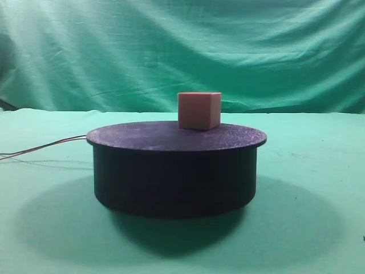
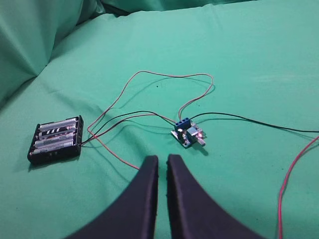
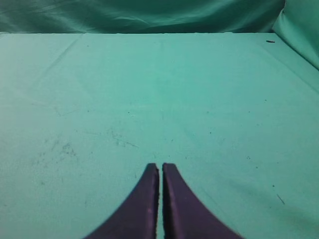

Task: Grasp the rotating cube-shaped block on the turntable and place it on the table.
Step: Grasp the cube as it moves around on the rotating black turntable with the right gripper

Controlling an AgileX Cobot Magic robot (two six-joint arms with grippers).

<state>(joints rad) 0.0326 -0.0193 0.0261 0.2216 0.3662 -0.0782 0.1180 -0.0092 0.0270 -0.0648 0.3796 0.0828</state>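
— Salmon-pink cube-shaped block (image 1: 199, 111), matte and plain-faced: how many, and where?

— One. It sits on the flat, speckled dark top of the single wide, low black cylinder turntable (image 1: 174, 171), right of the top's middle and toward its far edge, one corner turned to the camera. The turntable stands on the table (image 1: 319, 188), a surface under seamless green cloth, with wrinkled green cloth draped behind it.

— Wires?

— Thin red and dark wires (image 1: 43, 149) run from the turntable's left side toward the table's left edge. In the left wrist view more thin wires loop across the cloth between one black battery holder (image 2: 56, 139), with three cylindrical cells showing, and one small circuit board (image 2: 189, 134) with a blue terminal block and a lit red point.

— And the claws?

— Two, both black with smooth, curved, tapering fingers. The left gripper (image 2: 162, 162) is clenched on nothing, a thin slit between its tips, poised over the cloth near the board. The right gripper (image 3: 160, 168) is likewise clenched and empty, over bare, faintly scuffed green cloth. Neither shows in the exterior high view, and neither touches the block.
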